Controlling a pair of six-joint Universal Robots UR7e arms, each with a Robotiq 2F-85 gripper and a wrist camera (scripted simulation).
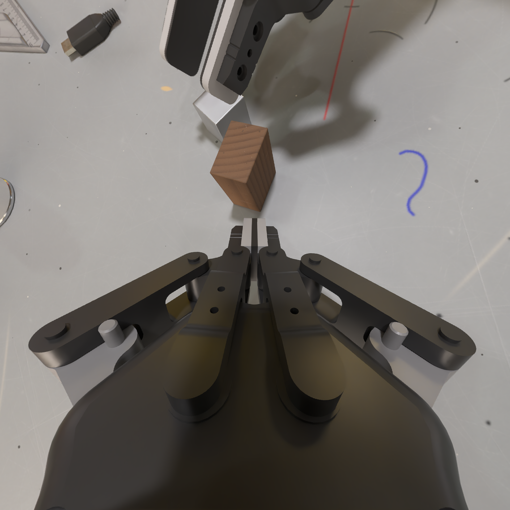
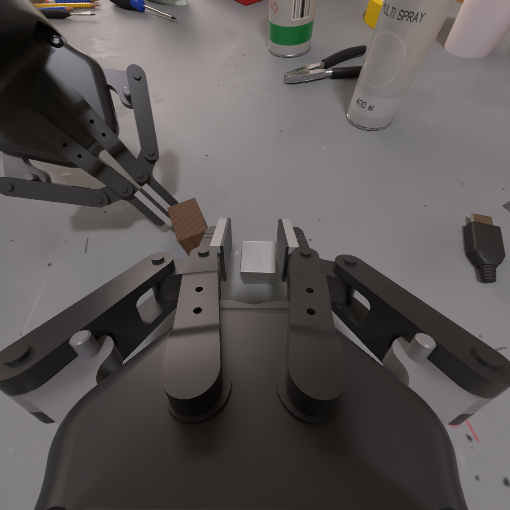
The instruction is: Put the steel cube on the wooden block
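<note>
The steel cube [image 2: 258, 260] sits on the grey table between the two spread fingers of my right gripper [image 2: 254, 229], which is open around it with a gap on each side. The wooden block [image 2: 187, 223] stands just left of the right gripper's left finger and looks tilted. In the left wrist view the wooden block [image 1: 242, 165] is right in front of my left gripper [image 1: 254, 223], which is shut and empty. Its tips are at the block's base; I cannot tell if they touch. The steel cube [image 1: 218, 116] lies just behind the block, partly under the right gripper's fingers [image 1: 234, 55].
Two spray cans [image 2: 386, 63] [image 2: 291, 27], pliers [image 2: 323, 69] and a pale cylinder [image 2: 480, 27] stand at the back right. A black threaded plug [image 2: 483, 245] lies to the right. Pencils [image 2: 66, 5] lie far left. A set square [image 1: 19, 30] is at the left view's corner.
</note>
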